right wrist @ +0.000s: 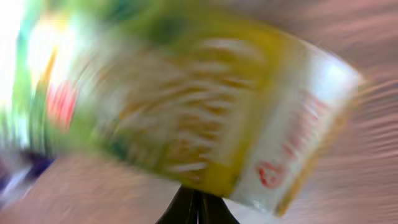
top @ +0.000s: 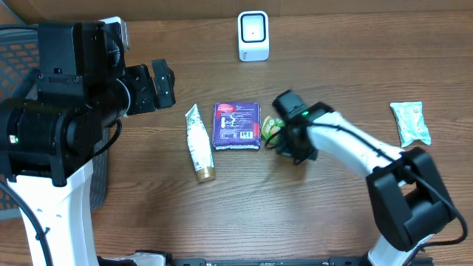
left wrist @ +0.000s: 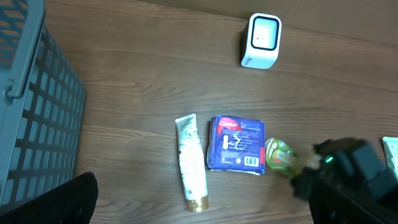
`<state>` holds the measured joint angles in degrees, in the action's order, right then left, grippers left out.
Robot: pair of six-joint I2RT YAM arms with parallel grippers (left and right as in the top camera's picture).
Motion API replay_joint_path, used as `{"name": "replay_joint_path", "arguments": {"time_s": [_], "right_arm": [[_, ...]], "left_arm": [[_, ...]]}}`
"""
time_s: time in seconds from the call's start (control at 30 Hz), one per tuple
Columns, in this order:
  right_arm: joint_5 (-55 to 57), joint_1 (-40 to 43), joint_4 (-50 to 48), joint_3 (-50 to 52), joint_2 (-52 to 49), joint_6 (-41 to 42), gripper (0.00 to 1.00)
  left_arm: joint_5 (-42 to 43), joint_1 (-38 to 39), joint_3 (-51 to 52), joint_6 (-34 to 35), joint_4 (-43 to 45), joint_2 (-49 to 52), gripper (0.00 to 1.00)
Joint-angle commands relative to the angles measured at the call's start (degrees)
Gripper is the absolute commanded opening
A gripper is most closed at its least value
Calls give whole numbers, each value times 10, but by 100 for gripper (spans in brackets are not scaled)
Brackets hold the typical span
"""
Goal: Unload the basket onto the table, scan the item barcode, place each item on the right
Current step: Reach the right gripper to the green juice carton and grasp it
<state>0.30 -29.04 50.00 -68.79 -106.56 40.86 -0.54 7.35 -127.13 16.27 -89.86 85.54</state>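
A small green and yellow packet lies just right of a blue packet near the table's middle. My right gripper is shut on its edge. The right wrist view is blurred: the packet fills it, with the two dark fingertips pinched together under its lower edge. The white barcode scanner stands at the far edge, also in the left wrist view. My left gripper hovers open over the table's left side, holding nothing; two dark fingers show in its own view.
A white tube with a gold cap lies left of the blue packet. A pale green packet lies at the far right. A grey mesh basket stands along the left edge.
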Motion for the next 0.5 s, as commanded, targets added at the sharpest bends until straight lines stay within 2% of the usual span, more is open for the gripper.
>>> {"name": "replay_joint_path", "arguments": {"time_s": [0.0,0.2,0.37,0.47], "right_arm": [[47,53,-22,2,0,-17,4],[-46,120,-152,2,0,-108,6],[-108,141,-247,2,0,-127,16],[-110,145,-257,2,0,-129,28]], "left_arm": [[-5,-2,-4,-9,0,4,100],[-5,-2,-4,-9,0,4,100],[-5,-2,-4,-9,0,4,100],[-5,-2,-4,-9,0,4,100]]}}
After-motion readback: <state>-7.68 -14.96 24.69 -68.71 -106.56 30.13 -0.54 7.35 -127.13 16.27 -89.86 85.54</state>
